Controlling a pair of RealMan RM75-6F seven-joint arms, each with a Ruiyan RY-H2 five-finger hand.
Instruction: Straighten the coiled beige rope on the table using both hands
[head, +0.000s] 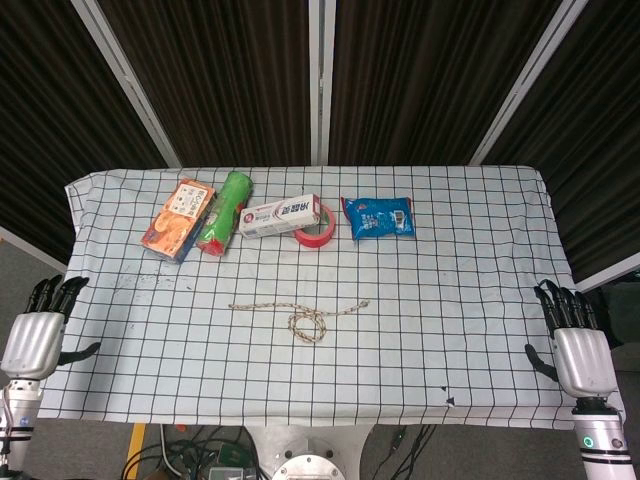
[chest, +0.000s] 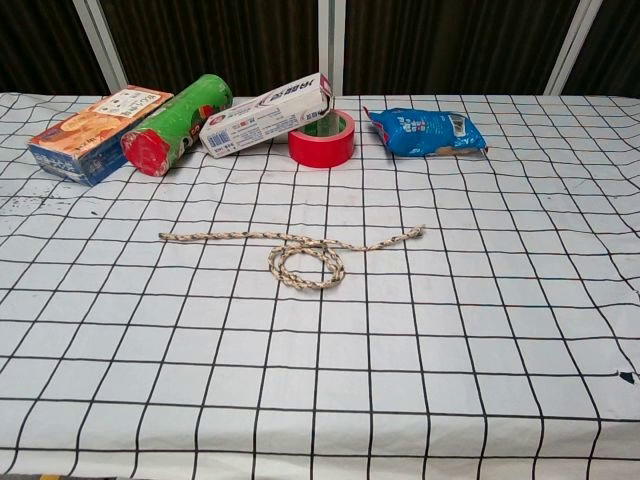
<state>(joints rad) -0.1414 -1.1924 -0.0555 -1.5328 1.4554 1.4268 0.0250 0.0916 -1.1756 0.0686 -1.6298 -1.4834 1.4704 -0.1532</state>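
The beige rope (head: 300, 315) lies looped at the checked tablecloth's (head: 450, 300) centre. The left hand (head: 40, 330) at eight o'clock and the right hand (head: 575, 340) at four hold nothing, fingers apart.

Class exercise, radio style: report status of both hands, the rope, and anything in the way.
Left hand and right hand open at table edges, holding nothing. Rope untouched, looped mid-table. Tape and packages at far side, not in the way.

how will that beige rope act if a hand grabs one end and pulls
The rope is thin and braided with a loose loop mid-length, so it will probably flop and sag. It looks light; the loop might slide open or cinch into a knot. The cloth may add drag.
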